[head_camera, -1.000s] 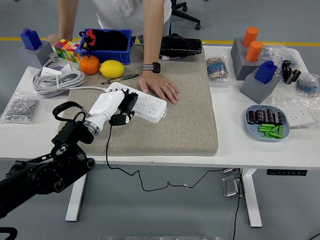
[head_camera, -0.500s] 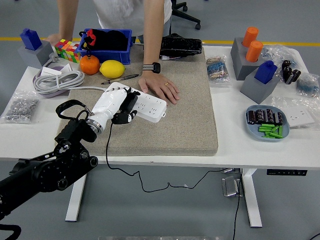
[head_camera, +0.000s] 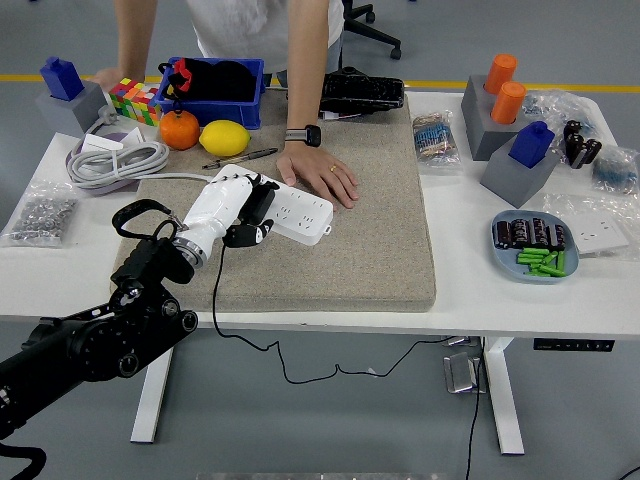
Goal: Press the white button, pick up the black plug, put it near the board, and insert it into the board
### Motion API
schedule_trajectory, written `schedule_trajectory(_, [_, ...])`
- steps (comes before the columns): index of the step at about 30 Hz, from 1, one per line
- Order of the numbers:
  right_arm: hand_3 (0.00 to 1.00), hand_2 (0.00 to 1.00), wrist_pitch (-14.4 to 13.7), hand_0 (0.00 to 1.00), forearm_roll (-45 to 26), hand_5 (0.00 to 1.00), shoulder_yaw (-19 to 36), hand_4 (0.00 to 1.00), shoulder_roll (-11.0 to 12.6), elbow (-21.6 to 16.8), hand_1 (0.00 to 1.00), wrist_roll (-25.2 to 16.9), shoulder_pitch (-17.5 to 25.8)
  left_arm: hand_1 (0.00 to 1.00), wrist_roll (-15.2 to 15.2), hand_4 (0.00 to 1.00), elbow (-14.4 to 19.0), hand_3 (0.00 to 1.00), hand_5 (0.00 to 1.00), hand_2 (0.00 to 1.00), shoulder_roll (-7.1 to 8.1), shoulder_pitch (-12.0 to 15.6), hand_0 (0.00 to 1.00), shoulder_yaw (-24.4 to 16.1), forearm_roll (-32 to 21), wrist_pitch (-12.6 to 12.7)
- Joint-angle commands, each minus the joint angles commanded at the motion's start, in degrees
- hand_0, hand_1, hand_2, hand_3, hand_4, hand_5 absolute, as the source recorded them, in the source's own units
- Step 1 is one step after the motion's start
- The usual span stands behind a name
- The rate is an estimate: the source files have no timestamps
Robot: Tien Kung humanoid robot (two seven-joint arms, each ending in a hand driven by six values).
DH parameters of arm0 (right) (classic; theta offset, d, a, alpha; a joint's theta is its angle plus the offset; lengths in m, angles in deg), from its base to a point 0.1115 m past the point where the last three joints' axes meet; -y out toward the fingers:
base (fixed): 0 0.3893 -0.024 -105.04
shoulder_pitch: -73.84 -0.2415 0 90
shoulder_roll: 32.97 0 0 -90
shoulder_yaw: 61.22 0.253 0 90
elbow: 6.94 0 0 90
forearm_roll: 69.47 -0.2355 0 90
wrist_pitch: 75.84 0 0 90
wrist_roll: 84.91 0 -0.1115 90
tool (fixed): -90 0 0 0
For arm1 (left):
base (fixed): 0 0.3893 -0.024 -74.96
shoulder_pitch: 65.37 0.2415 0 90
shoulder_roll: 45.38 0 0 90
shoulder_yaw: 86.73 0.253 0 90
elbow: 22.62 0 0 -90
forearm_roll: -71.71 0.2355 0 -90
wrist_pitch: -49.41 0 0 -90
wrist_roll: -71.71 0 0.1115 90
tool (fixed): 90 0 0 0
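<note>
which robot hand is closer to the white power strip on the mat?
Left. The left hand is over the white rectangular power strip's left end, fingers curled around a black plug. No right hand in view.

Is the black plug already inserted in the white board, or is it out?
Cannot tell: the left hand covers the plug at the near end of the board.
</note>
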Motion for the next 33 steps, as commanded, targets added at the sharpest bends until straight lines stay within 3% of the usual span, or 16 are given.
schedule_trajectory(23, [0.585,0.58,-0.02,0.7,-0.03,0.341,0.0,0.64,0.05,-0.01,0.612,-0.02,0.04,0.825,-0.22,0.729,-0.21,0.755,0.023,0.76,-0.61,-0.28,0.851,0.25,-0.48,-0.01])
schedule_trajectory(24, [0.585,0.58,-0.01,0.701,-0.04,0.342,0.01,0.64,0.02,-0.04,0.611,-0.01,0.02,0.872,-0.47,0.813,-0.1,0.804,0.268,0.818,-0.58,-0.14,0.867,-0.01,-0.41,0.23])
schedule_trajectory(29, [0.585,0.58,-0.02,0.701,0.0,0.342,0.11,0.64,-0.02,-0.03,0.611,-0.01,0.12,0.872,-1.42,0.813,1.7,0.804,0.268,0.818,-0.05,0.33,0.867,-2.08,-1.25,0.95])
schedule_trajectory(30, [0.585,0.58,-0.02,0.701,0.02,0.341,0.12,0.64,-0.02,-0.01,0.612,-0.01,0.17,0.938,-1.71,0.861,2.47,0.888,0.548,0.909,0.12,0.54,0.931,-2.89,-1.2,1.17])
schedule_trajectory(33, [0.585,0.58,-0.04,0.701,0.04,0.341,0.09,0.64,0.0,0.06,0.612,0.0,0.28,0.938,-2.6,0.861,5.09,0.888,0.548,0.909,0.62,1.35,0.931,-5.73,-0.6,1.94])
